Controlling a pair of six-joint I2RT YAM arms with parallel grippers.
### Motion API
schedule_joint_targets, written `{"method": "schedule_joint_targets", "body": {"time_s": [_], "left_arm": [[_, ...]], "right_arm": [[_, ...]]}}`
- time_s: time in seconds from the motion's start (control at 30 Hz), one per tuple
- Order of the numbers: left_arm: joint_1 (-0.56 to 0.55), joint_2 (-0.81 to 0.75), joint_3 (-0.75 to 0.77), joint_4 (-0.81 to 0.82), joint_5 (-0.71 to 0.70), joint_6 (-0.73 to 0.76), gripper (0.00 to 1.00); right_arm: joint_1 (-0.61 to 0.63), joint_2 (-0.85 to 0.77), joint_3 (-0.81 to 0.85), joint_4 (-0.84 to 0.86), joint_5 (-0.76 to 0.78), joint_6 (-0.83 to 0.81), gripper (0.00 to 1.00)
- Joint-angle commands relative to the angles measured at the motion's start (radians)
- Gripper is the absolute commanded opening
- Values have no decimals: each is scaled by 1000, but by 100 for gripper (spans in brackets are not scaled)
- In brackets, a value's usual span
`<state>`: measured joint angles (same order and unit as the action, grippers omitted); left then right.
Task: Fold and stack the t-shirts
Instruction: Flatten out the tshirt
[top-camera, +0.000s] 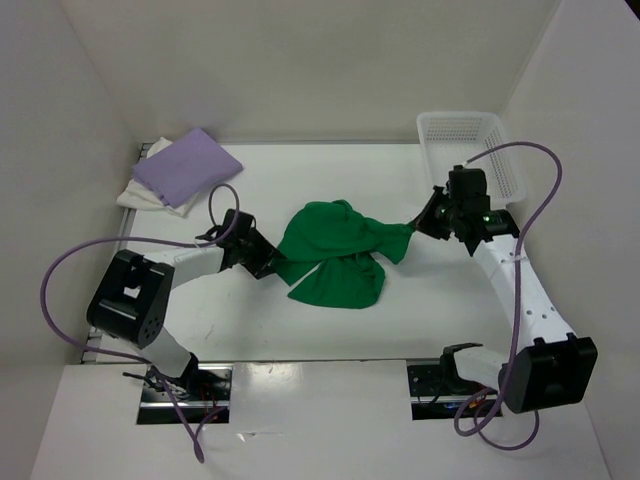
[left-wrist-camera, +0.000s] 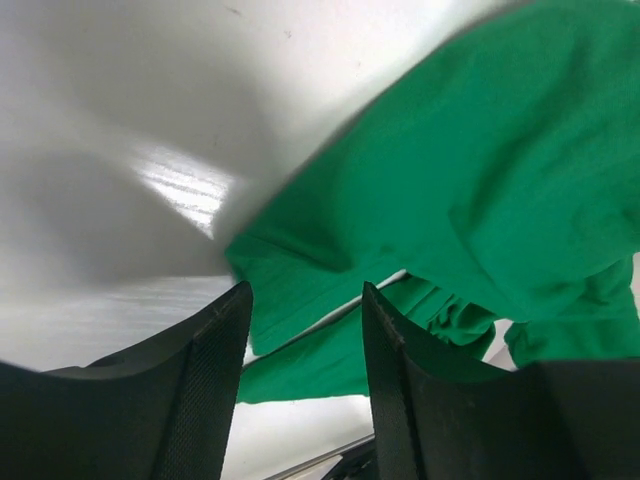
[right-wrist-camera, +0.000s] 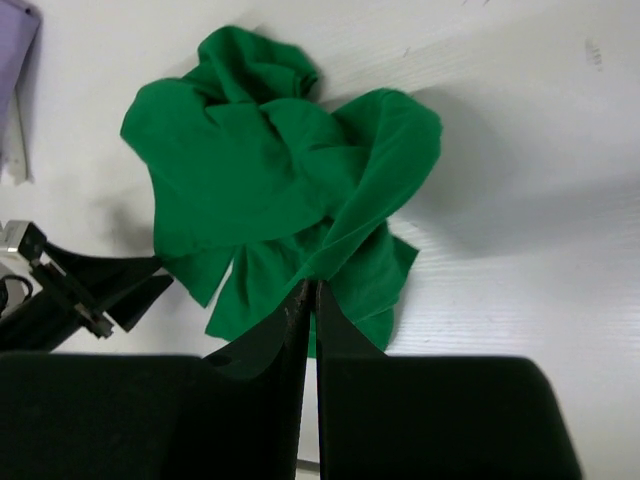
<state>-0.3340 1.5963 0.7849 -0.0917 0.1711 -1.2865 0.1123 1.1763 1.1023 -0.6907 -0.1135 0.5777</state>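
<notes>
On the worktop (top-camera: 330, 180) the green shirt (top-camera: 335, 255) heaps in the middle, left claw (top-camera: 270, 267) and right claw (top-camera: 416, 228) crowding its sides. Beyond it, open passage between the lilac shirt (top-camera: 188, 165) and the basket (top-camera: 455, 117).

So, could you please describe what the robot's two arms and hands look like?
The left arm and right arm have white links between blocky black joint housings. Purple cables loop alongside: left cable, right cable. The left hand and right hand have matte black, tapering fingers; a green light glows at the right wrist.
</notes>
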Motion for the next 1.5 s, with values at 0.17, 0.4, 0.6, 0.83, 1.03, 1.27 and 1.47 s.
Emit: {"method": "schedule_joint_targets", "body": {"time_s": [0.17,0.4,0.6,0.83,1.03,1.27,1.47], "left_arm": [[-5,70,47,75,10,-99,49],[-5,139,103,84,-39,-87,18],[13,149,263,1,-146,42,1],[82,140,512,-124,-255,287,0],[165,217,1025,-313,-369,554,0],[286,79,1191,-315,-357,612,2],[309,-85,1016,-290,-382,662,3]], "right_arm": [[127,-35,-58,85,-23,71,8],[127,-44,-47,76,-32,62,8],[127,-44,-28,65,-23,53,8],[127,77,137,134,-49,53,8],[73,442,791,116,-66,53,8],[17,714,1604,40,-268,160,8],[26,377,916,218,-252,88,8]]}}
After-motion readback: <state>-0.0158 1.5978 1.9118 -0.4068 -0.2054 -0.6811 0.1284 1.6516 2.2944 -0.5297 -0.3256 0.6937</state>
